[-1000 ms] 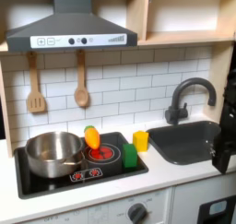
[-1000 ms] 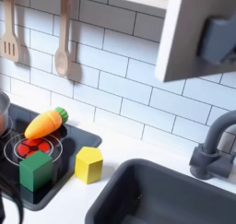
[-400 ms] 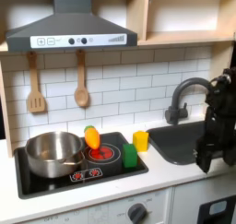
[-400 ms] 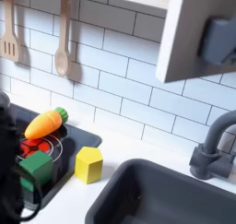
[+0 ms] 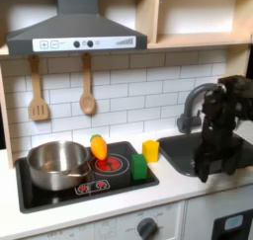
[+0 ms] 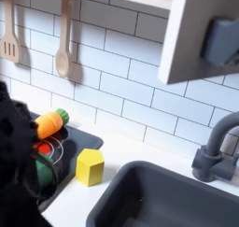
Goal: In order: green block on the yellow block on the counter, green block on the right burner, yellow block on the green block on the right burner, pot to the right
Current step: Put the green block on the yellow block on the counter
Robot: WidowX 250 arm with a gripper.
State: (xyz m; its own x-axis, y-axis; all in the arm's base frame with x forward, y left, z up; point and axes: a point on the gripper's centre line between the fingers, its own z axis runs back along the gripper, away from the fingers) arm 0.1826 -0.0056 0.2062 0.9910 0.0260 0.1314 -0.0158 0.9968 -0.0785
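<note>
The green block (image 5: 139, 168) sits on the black hob's right edge, beside the right burner (image 5: 109, 166); it looks light, rigid and smooth-faced, so a pinch across two opposite flat sides should hold; the yellow block (image 5: 150, 150) stands on the counter (image 5: 188, 188) just behind it, near the sink basin (image 5: 188, 150); the pot (image 5: 57, 164) occupies the hob's left; the gripper (image 5: 206, 168) hangs over the sink, whether spread or closed I cannot tell.

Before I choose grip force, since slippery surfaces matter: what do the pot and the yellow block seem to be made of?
The pot looks like polished steel: silvery, with bright reflections on its wall. The yellow block looks like painted wood or plastic, I cannot tell which: flat, even colour with a slight sheen and crisp edges.
</note>
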